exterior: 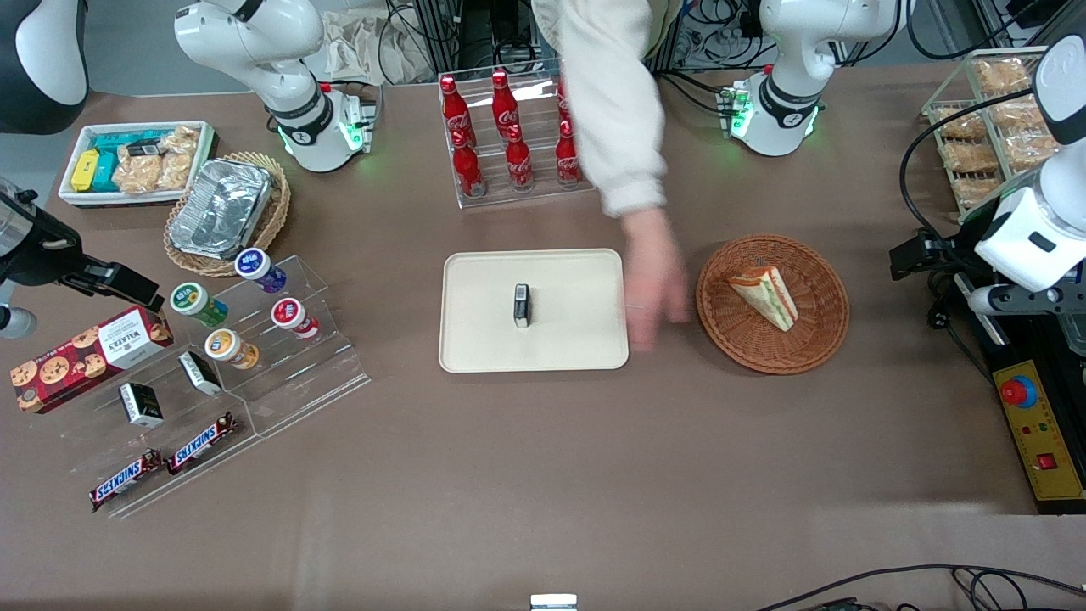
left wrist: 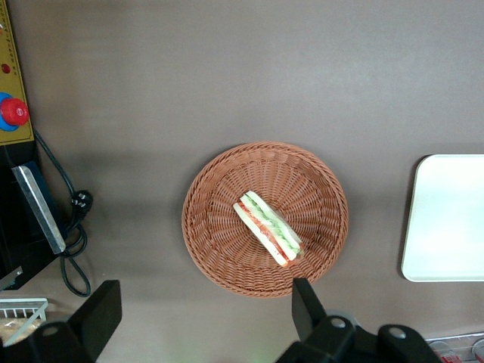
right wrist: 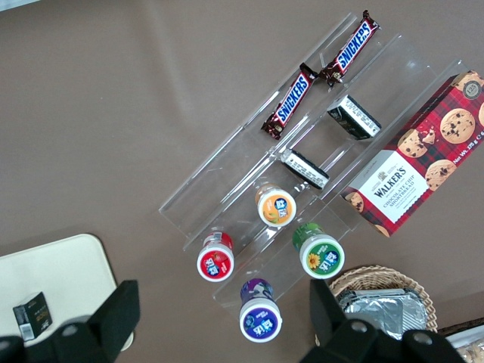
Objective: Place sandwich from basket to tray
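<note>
The left arm's gripper (left wrist: 204, 291) hangs high above the basket's edge, its two dark fingers spread wide and holding nothing. Below it stretches the matte brown table (exterior: 543, 475). On it lies the tray (exterior: 475, 339), a smooth cream rectangle with rounded corners and a low rim. Beside the tray, toward the working arm's end, sits the basket (exterior: 747, 339), round, shallow and tightly woven in reddish-brown wicker. A person's hand (exterior: 657, 284), blurred and apparently empty, reaches over the table between tray and basket. The sandwich (exterior: 768, 294) rests inside the basket, a soft triangular wedge of pale bread with green, orange and red layers showing. A small dark box (exterior: 521, 305) stands in the middle of the tray. The trouble ahead looks plain enough: the hand lies right across the likely carry route. A hard pinch could squash the bread or squeeze out the filling. The light basket might skid if nudged, and the box claims the tray's centre, so a careless set-down could topple it.
</note>
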`<action>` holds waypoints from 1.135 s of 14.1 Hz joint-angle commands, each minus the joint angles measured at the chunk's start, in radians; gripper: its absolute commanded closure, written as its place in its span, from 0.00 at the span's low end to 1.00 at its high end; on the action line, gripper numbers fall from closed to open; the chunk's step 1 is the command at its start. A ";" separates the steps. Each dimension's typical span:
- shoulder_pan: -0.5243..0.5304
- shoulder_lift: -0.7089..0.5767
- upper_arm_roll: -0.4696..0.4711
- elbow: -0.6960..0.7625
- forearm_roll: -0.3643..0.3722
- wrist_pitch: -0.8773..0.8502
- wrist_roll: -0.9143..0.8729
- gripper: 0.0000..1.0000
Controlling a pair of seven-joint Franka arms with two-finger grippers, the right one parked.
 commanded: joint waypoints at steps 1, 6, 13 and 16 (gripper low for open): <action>-0.020 0.005 0.001 0.016 0.014 0.001 -0.030 0.00; -0.014 -0.036 0.007 -0.065 0.026 0.001 -0.033 0.00; -0.014 -0.327 0.006 -0.662 0.020 0.459 -0.101 0.00; -0.024 -0.314 -0.007 -0.729 0.020 0.511 -0.217 0.00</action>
